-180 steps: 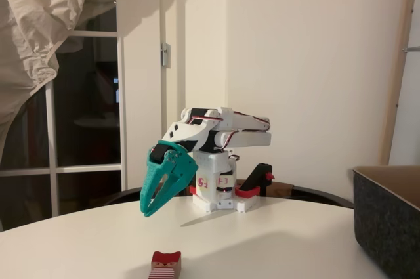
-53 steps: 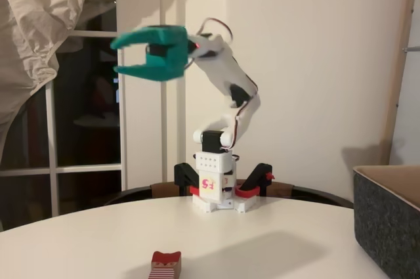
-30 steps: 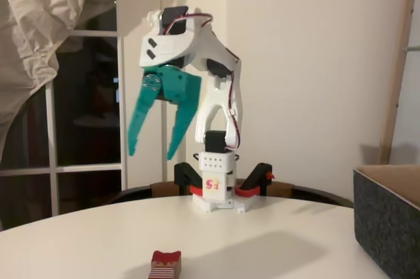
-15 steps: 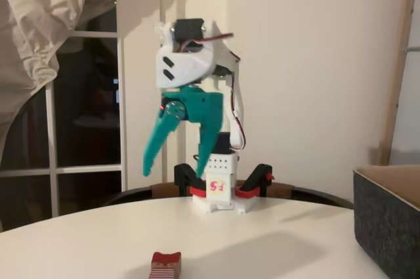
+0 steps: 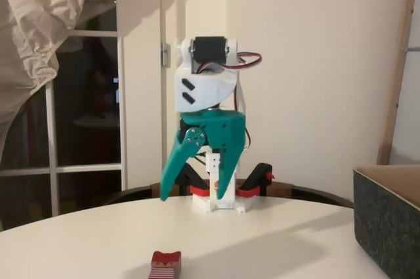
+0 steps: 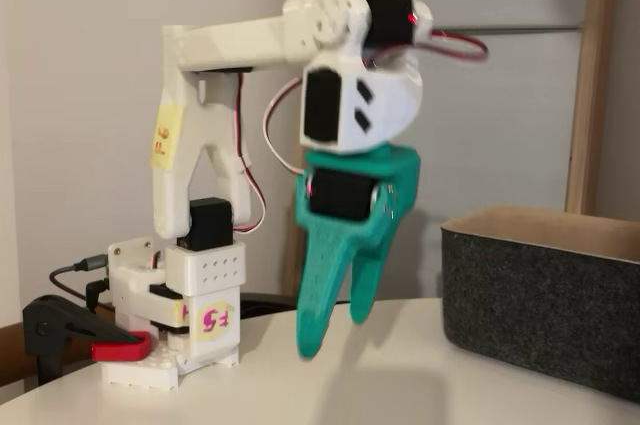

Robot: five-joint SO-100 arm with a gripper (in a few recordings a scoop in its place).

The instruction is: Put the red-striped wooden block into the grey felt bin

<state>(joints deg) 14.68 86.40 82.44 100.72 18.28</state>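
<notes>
Red-striped wooden block [image 5: 165, 265] untouched; gripper [image 5: 196, 193] seemingly agape.

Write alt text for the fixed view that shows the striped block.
A white robot arm points its open teal gripper down above a white table. The red-striped wooden block lies at the front edge, and the grey felt bin stands at the right.

Teal two-finger gripper [image 5: 195, 195] hangs point-down at frame centre with its fingers spread, open air beneath it down to the round white table [image 5: 275, 239]. Small red-striped wooden block [image 5: 165, 265] sits alone at lower centre, bare tabletop all round. Large charcoal-grey felt bin [image 5: 387, 216] walls off the right edge, open-topped.
</notes>
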